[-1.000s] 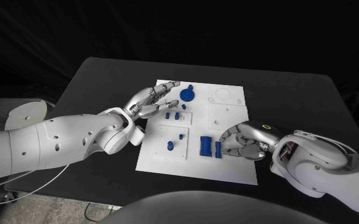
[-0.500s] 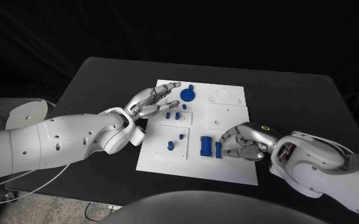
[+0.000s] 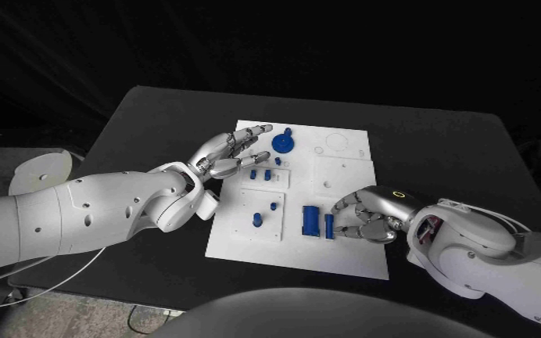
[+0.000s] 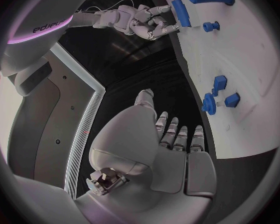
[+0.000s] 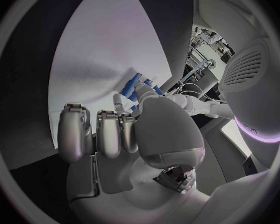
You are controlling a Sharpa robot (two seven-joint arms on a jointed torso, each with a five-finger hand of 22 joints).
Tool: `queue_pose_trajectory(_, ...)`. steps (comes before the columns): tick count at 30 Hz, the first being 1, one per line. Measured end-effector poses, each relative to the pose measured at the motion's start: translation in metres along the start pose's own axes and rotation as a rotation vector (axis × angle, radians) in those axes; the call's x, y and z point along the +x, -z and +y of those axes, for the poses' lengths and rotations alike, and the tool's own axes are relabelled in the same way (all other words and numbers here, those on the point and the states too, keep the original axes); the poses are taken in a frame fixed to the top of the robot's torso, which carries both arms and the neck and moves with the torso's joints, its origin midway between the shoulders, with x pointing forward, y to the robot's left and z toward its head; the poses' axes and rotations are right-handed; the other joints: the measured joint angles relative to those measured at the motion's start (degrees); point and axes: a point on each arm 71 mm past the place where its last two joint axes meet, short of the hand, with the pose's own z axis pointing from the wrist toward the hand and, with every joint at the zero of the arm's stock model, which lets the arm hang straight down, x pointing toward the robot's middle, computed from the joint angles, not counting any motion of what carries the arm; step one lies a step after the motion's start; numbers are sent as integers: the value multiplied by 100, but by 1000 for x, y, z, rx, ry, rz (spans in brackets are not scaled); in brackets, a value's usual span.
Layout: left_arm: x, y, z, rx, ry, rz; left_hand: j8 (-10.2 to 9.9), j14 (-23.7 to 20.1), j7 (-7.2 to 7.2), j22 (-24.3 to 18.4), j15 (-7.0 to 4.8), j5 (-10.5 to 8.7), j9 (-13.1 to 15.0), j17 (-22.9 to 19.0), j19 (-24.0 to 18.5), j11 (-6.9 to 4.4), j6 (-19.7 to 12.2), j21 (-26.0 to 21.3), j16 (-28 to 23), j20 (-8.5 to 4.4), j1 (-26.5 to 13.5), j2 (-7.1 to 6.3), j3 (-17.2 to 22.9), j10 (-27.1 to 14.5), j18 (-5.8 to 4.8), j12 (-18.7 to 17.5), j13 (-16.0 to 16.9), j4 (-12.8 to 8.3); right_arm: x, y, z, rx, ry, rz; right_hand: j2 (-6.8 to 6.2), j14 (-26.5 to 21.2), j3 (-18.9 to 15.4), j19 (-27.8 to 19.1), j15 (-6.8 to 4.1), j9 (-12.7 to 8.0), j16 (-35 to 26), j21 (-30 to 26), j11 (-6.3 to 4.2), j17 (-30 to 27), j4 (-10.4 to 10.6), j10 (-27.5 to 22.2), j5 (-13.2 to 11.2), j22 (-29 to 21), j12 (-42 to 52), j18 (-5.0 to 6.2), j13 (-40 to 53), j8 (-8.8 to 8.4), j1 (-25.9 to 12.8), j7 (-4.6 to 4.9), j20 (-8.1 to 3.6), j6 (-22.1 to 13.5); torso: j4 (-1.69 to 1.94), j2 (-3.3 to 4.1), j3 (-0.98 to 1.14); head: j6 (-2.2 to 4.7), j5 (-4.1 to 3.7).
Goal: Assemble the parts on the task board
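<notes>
The white task board (image 3: 338,174) lies in the middle of the table. My left hand (image 3: 231,152) is held open above the board's left edge beside the round blue gear (image 3: 282,144) and two small blue pegs (image 3: 260,174). In the left wrist view the same gear (image 4: 209,104) sits just past its fingertips (image 4: 177,133). My right hand (image 3: 367,213) curls over the board's near right part, and its fingers are just beside the narrow blue bar (image 3: 328,225), which lies next to a wider blue block (image 3: 309,220). The left wrist view also has that bar (image 4: 180,12) just beyond the right hand's (image 4: 143,22) fingertips.
Two more small blue pieces (image 3: 265,213) lie on a raised square plate at the board's near left. Empty round recesses (image 3: 334,144) mark the board's far right. Bare black table (image 3: 451,150) surrounds the board on every side.
My right hand has crept slightly toward the board's near edge while staying beside the narrow bar. The left hand and the parts have not moved.
</notes>
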Motion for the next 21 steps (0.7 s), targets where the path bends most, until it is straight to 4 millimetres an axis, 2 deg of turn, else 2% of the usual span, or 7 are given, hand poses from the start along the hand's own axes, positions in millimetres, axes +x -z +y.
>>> queue_pose_trajectory(6,0,0,0,-3,8,-2,0,20,0,3,20,21,0,0,0,0,0,0,0,0,0,0,0,0,0,0,0,0,-2,1,0,-7,27,-26,-16,0,-66,0,0,-51,0,31,0,0,66,0,-115,0,0,0,0,0,-66,0,0,0,-1,2,1,0,-5)
queue_pose_trajectory(11,0,0,0,-5,12,-4,0,0,0,3,40,21,0,0,0,0,0,0,0,0,0,0,16,0,0,0,0,-16,-6,4,2,-32,40,-79,-89,0,-168,0,0,-134,59,187,0,-1,283,0,-448,0,0,0,0,0,-199,-25,0,111,-1,3,2,0,2)
queue_pose_trajectory(14,-1,0,1,-6,13,-6,0,0,1,3,40,21,0,0,0,-1,-1,0,0,0,13,13,16,0,0,0,0,-16,-8,6,3,-53,46,-112,-134,0,-205,0,0,-171,91,225,0,-1,414,0,-571,-1,0,-89,0,0,-244,-28,0,174,-1,3,2,0,3)
queue_pose_trajectory(21,-1,0,1,-7,14,-8,-25,-21,21,3,19,21,0,-6,0,-22,-21,0,0,0,45,-1,16,-22,0,-57,0,-16,-10,9,5,-97,55,-152,-157,0,-228,0,0,-199,125,312,0,-1,515,0,-622,-1,0,-88,-1,1,-267,-47,0,240,1,2,2,0,-3)
